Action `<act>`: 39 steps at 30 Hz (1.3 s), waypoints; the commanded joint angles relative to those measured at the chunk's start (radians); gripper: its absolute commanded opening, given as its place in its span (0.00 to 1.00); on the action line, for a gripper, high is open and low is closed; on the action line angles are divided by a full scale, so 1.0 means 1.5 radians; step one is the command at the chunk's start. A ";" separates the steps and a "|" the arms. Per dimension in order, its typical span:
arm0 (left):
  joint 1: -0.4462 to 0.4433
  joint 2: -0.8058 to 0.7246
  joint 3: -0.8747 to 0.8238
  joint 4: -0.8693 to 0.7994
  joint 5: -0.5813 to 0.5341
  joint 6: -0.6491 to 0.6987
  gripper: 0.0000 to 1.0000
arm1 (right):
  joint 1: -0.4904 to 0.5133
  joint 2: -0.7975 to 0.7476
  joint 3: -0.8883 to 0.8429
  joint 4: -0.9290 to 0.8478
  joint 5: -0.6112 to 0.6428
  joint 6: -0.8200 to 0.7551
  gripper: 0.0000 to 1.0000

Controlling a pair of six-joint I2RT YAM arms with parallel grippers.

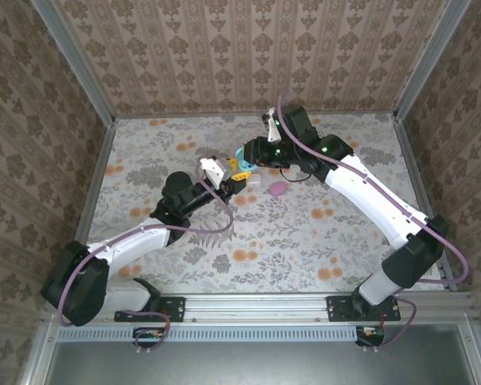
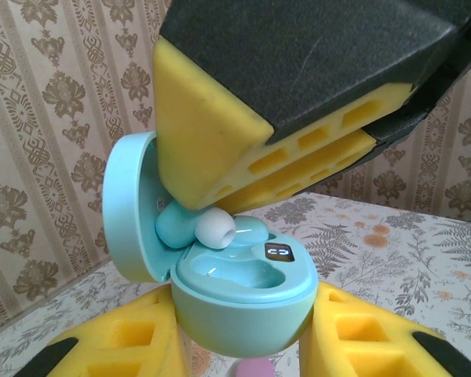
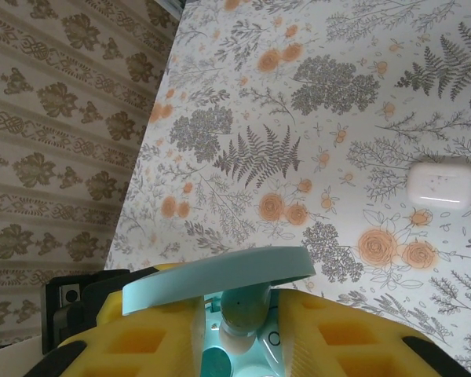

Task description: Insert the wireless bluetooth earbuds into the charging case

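Teal earbud, white tip showing, sits at the mouth of one socket in the open teal charging case, apparently not yet seated; right pincer part open, straddling the bud from above; left pincer closed narrowly on the case body, holding it clear of the surface; lid hinged back. Risks, as judged: bud looks tilted, so a push could jam it on the socket rim or pop it loose; the broad yellow fingers may knock the lid; an early release drops it to the surface near the white case.

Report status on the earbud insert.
Left gripper shut on open teal charging case. Right gripper part open around teal earbud, at the socket. White case well clear.
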 commanded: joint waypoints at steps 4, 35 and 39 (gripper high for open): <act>-0.008 -0.003 0.027 0.022 0.034 -0.003 0.33 | 0.025 0.027 0.025 -0.026 0.016 -0.025 0.32; -0.009 0.006 0.038 -0.003 -0.018 -0.004 0.33 | 0.057 -0.001 0.045 -0.066 0.075 -0.029 0.26; -0.008 0.005 0.037 0.001 -0.016 -0.006 0.34 | 0.059 -0.010 0.038 -0.067 0.086 -0.029 0.26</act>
